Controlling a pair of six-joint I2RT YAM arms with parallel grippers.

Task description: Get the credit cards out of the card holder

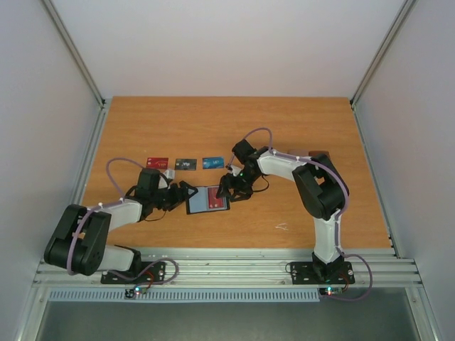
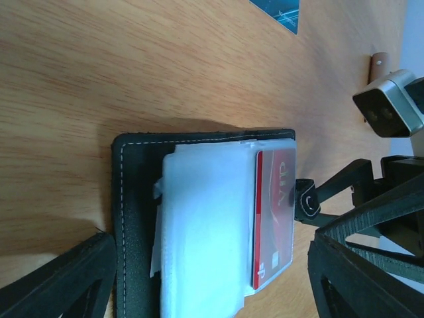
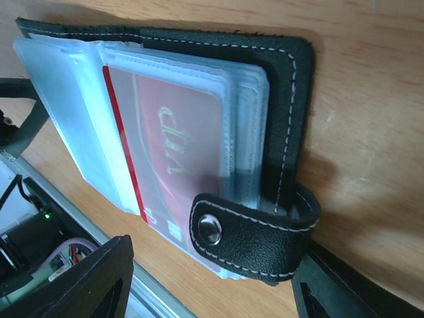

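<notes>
1 card holder, open on the wooden table, 1 red card sleeved inside; 3 loose cards beyond. I see left gripper and right gripper spread beside it, gripping nothing.

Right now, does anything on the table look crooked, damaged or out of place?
Nothing looks damaged. The card holder lies open with its clear sleeves fanned unevenly, a red card still inside one, and the snap strap curled over their edge.
</notes>
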